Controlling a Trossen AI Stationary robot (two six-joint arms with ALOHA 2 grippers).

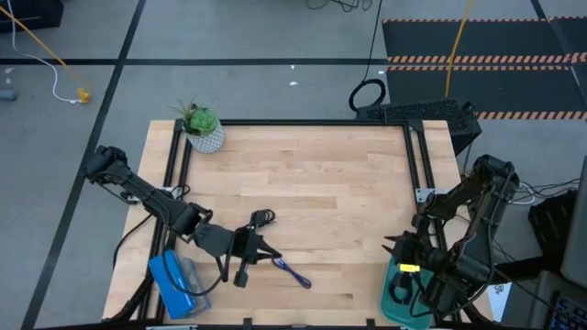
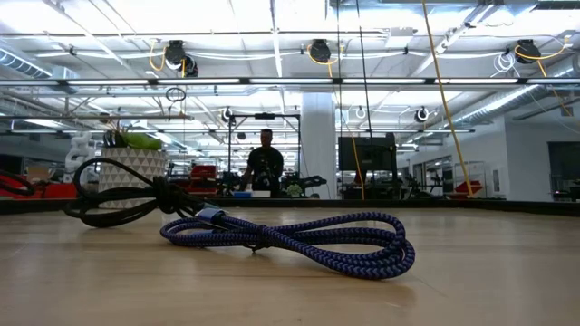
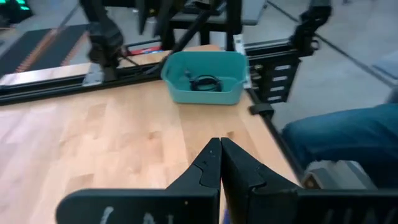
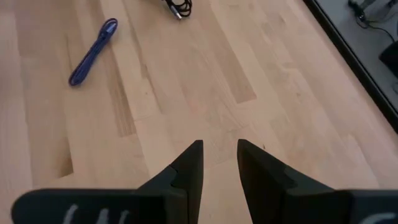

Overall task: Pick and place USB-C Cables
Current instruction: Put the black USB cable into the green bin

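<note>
Blue-purple braided cable (image 1: 295, 272) lies loose on the wooden table (image 1: 312, 174), just beside the left gripper (image 1: 271, 255), whose fingers are pressed together on nothing; a black cable (image 1: 262, 218) sits close behind it. Another dark cable (image 3: 204, 82) already rests in the teal tray (image 3: 233, 93), beneath the right gripper (image 1: 396, 246), its jaws slightly parted and empty. With fingers closed, a descent could merely shove the blue coil aside. No readable writing or brand appears.
</note>
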